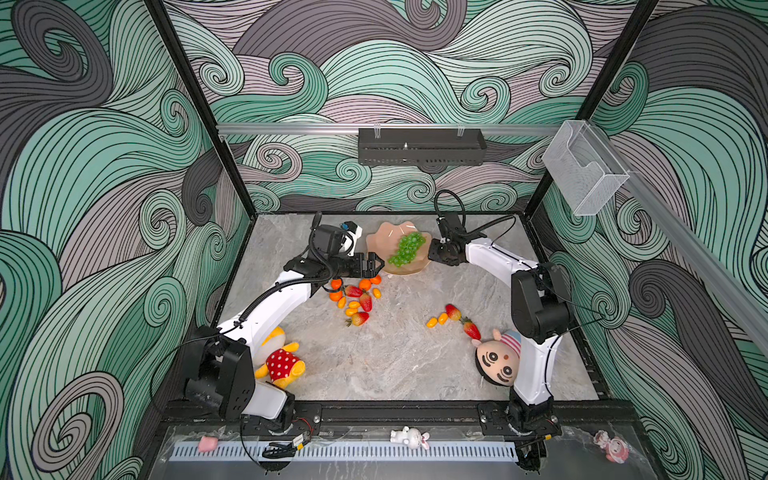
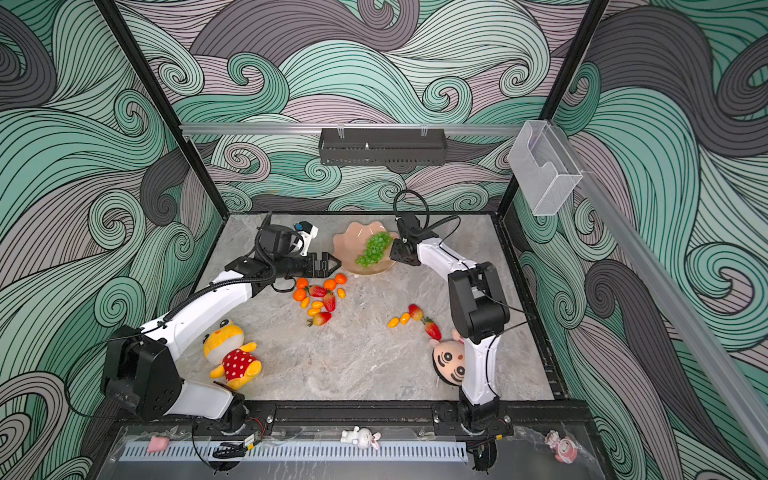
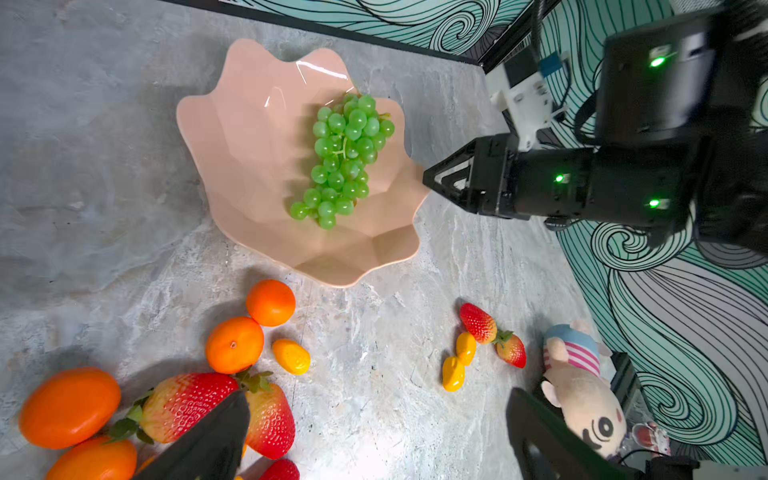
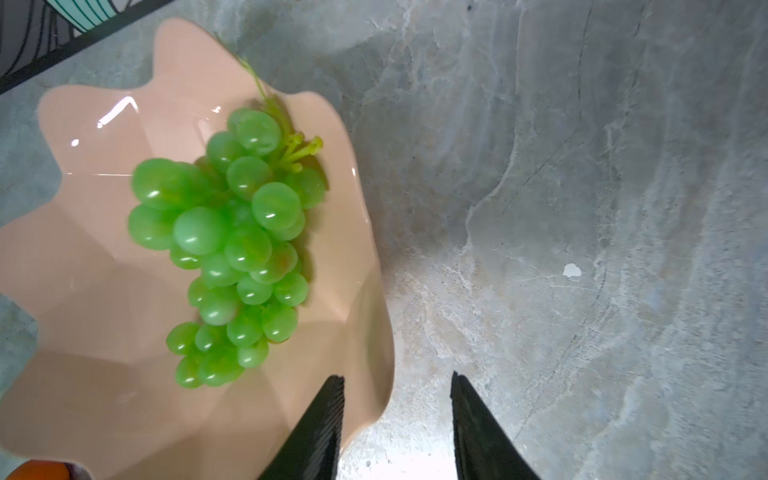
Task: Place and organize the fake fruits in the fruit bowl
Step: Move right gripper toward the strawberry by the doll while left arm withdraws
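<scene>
The fruit bowl is a glossy, pale salmon-pink dish with a wavy, shell-like rim. It sits in the upper middle of the bench in both top views, near the back edge. A green grape bunch lies lengthwise along its right half, stem towards the back rim. The left half of the bowl is bare.

Below and left of the bowl, in a top view, the other fruit lies loose in a tight cluster: round orange tangerines, red strawberries with green tops, and small oval kumquats. A second group of two kumquats and two strawberries lies right of centre. The lower strawberry is just beside the plush doll.

The middle and lower middle of the bench are open, between the doll and the yellow plush toy at lower left. The strip right of the bowl is also bare.

The left jaws are spread wide and empty. They hover over the left cluster, just beside the bowl's lower left rim. The right jaws are parted with the bowl's rim and bench showing between them and grasp nothing. Their tip is at the bowl's right rim; whether it touches I cannot tell.
</scene>
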Action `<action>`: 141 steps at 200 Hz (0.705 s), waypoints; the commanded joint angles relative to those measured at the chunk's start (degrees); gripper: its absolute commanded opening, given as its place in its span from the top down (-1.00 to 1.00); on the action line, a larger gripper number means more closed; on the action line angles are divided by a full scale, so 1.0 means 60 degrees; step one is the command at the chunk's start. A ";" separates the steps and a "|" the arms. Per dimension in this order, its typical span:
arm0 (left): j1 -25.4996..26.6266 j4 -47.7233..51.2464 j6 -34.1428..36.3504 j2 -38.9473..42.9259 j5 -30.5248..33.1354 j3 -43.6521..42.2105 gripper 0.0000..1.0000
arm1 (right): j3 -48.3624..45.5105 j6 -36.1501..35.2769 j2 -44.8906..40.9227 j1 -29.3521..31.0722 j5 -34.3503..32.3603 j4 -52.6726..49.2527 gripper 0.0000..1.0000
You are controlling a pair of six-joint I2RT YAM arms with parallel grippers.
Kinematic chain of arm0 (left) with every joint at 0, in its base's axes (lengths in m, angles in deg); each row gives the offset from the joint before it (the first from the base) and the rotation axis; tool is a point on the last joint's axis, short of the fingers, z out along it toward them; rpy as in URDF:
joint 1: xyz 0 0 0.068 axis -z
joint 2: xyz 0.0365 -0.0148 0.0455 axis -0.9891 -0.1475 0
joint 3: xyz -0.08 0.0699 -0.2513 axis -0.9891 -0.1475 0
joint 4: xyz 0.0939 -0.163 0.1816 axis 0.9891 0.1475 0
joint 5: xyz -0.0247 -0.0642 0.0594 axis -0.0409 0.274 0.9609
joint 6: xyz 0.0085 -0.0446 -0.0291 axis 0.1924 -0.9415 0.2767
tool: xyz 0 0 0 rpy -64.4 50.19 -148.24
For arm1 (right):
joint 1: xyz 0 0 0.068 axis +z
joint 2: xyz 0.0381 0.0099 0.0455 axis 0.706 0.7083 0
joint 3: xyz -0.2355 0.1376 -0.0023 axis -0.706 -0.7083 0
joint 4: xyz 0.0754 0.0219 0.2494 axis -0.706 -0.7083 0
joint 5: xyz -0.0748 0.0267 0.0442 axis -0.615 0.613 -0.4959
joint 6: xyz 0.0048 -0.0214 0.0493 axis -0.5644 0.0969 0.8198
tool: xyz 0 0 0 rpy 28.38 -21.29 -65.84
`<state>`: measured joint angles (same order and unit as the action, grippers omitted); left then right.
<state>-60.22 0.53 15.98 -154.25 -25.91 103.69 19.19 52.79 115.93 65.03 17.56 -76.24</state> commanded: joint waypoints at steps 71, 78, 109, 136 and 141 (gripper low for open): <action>-0.0744 0.0208 -0.0122 -0.1004 -0.2388 0.0781 -0.97 | 0.0537 0.0493 0.0697 -0.0334 0.0916 0.0310 0.57; -0.0745 0.0214 -0.0137 -0.1059 -0.2462 0.0814 -0.97 | 0.0532 0.0492 0.0657 -0.0343 0.0939 0.0304 0.63; -0.0761 0.0200 -0.0154 -0.1217 -0.2739 0.0886 -0.97 | 0.0444 0.0466 0.0512 -0.0370 0.0994 0.0311 0.83; -0.0762 0.0207 -0.0042 -0.1286 -0.2946 0.0889 -0.97 | 0.0340 0.0515 0.0365 -0.0420 0.1090 0.0264 0.89; -0.0752 0.0214 -0.0039 -0.1305 -0.2994 0.0889 -0.97 | 0.0293 0.0532 0.0308 -0.0423 0.1076 0.0256 0.90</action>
<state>-64.26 0.92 15.04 -161.09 -40.71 106.59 21.42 56.09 119.45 62.88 24.89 -72.68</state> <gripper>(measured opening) 0.986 0.067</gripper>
